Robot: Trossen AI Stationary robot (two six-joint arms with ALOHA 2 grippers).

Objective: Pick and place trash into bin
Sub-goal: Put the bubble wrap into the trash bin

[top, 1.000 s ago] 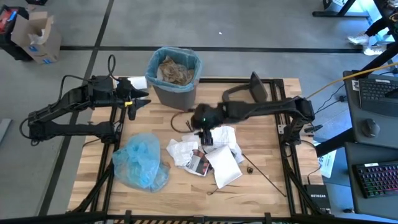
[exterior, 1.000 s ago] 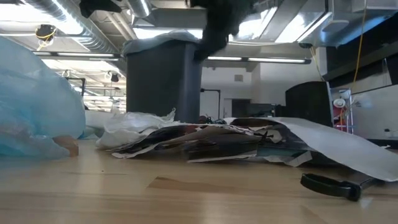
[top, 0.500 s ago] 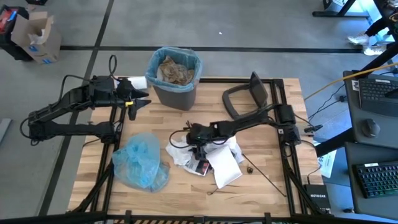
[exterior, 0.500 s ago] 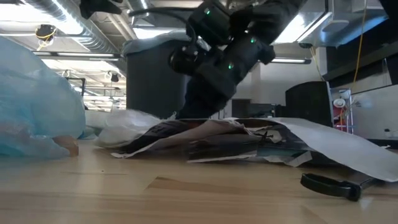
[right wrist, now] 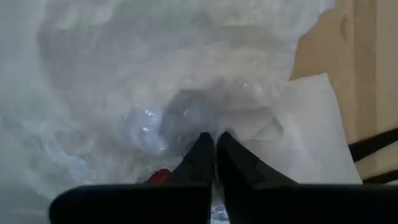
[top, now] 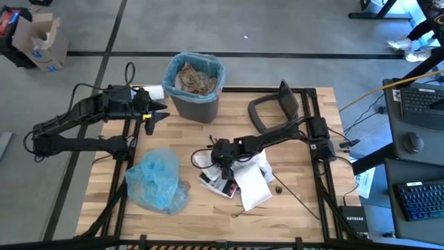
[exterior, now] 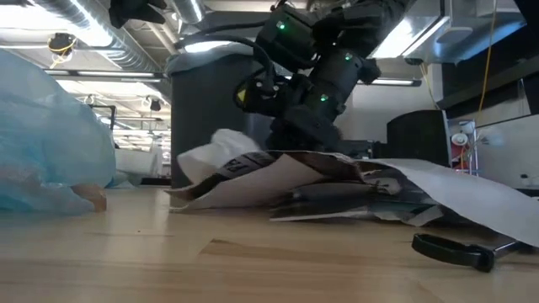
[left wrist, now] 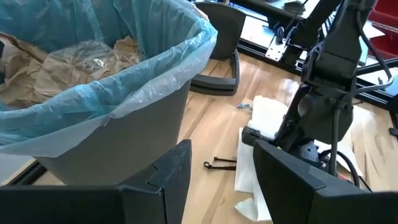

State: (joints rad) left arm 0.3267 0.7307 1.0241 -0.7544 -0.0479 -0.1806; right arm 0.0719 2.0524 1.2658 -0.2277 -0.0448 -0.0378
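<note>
Wooden table [top: 173, 132], legible "NETGEAR" print, right gripper [right wrist: 214, 149] jaws pinching trash [top: 239, 173]

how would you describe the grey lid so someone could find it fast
Start at the bin with the light blue liner at the table's far edge. To its right, flat on the wood, lies the grey lid. It is the only dark, hollow frame there; the litter nearby is pale paper.

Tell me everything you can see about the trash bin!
The bin is dark grey, likely plastic, and narrows toward the bottom. A light blue liner bag folds over its rim. It stands upright at the table's far edge, open, holding crumpled brown paper and clear wrap. No gripper touches it.
</note>
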